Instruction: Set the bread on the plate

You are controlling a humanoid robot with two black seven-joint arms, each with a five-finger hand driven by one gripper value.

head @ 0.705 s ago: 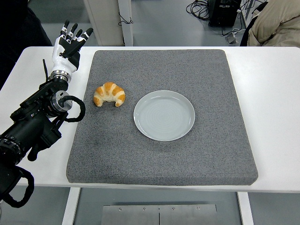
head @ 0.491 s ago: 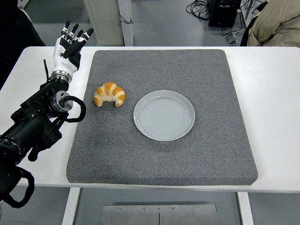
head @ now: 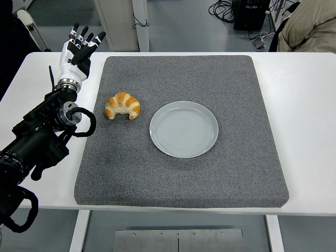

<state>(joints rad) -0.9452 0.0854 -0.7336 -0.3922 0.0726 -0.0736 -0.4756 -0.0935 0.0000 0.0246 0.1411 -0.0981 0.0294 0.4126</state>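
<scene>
One croissant to lift, nothing held yet

One piece of bread (head: 122, 105), a croissant, lies on the grey mat (head: 178, 173), on its left part, with both curved tips pointing toward me. It sits just beside the plate (head: 184, 129), to the plate's left, with a strip of bare mat between them. The plate is pale, round and has nothing on it.

My left hand (head: 76, 49) is raised over the white table (head: 304, 105) off the mat's far left corner, beyond the croissant and to its left, apart from it. Its fingers (head: 84, 34) are spread and point away from me, holding nothing. The black arm runs back to the left edge of the view. My right hand is out of view. Part of a person in a beige jacket (head: 310, 23) shows at the top right, well clear of the work.

I judge the task has not started: the reach and the grasp are both ahead of me. The risks I see are these. A croissant is soft and flaky, so a hard squeeze could crush it. Coming in too low from the side could push it across the mat, perhaps against the plate rim, and shift the plate. A loose grip on the curved shape could let it roll out short of the plate.
</scene>
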